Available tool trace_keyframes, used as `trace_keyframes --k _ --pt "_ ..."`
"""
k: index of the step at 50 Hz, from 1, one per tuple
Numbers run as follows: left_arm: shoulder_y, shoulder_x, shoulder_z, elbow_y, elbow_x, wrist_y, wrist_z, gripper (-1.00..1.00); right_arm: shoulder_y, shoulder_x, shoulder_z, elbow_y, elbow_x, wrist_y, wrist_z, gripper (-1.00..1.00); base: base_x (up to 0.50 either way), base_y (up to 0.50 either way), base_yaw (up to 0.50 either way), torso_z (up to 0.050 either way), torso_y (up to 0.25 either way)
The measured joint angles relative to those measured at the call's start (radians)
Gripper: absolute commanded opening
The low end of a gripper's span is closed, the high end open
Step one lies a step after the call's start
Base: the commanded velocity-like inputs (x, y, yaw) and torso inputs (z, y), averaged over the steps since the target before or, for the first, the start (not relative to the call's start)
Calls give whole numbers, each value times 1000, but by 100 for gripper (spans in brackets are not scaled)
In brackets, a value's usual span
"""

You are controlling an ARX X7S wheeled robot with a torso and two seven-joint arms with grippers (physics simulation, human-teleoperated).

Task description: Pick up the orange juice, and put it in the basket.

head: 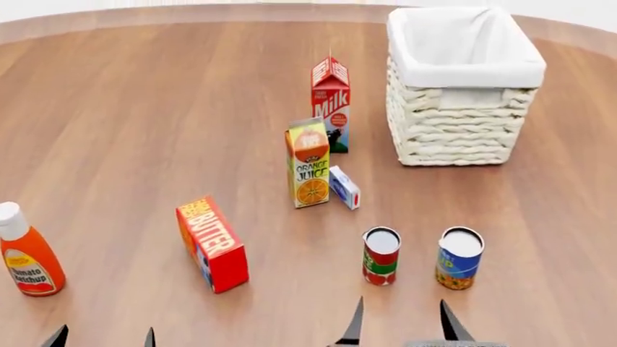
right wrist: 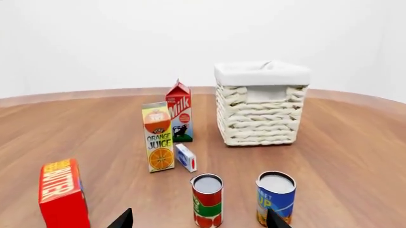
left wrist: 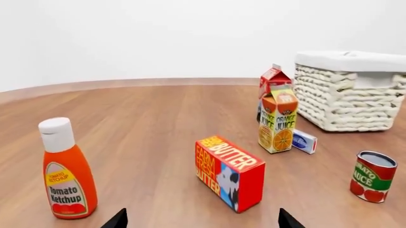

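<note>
The orange juice (head: 310, 165) is a tall yellow-and-orange carton standing upright mid-table; both wrist views show it too (left wrist: 278, 121) (right wrist: 159, 142). The basket (head: 453, 134), cream wicker with a white liner, stands at the far right behind it (left wrist: 345, 99) (right wrist: 260, 118). My left gripper (head: 103, 338) is open at the near left edge, far short of the juice, with nothing between its fingers (left wrist: 203, 219). My right gripper (head: 400, 325) is open at the near middle, also empty (right wrist: 199, 219). Two cans stand between it and the juice.
A red milk carton (head: 331, 101) stands just behind the juice, and a small white-blue box (head: 344, 187) lies at its right side. A red butter box (head: 212, 244), a ketchup bottle (head: 27, 253), a red-green can (head: 382, 256) and a blue can (head: 460, 258) stand nearer me.
</note>
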Motion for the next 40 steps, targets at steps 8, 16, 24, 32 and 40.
trace_keyframes --k 8,16,24,32,40 --pt "-1 -9 11 0 -9 1 -11 100 5 7 -11 0 11 0 11 100 199 0 0 0 0" --pt "-2 -18 22 -1 -18 3 -21 100 6 14 -21 2 21 -5 21 100 204 0 0 0 0" --pt "-3 -26 31 -1 -27 4 -31 100 7 19 -29 0 32 -9 31 100 223 0 0 0 0" --pt "-4 -34 40 -2 -34 5 -40 100 8 25 -37 1 40 -15 40 100 225 0 0 0 0" --pt "-5 -41 48 -2 -41 7 -47 100 10 29 -44 6 47 -25 50 100 231 0 0 0 0"
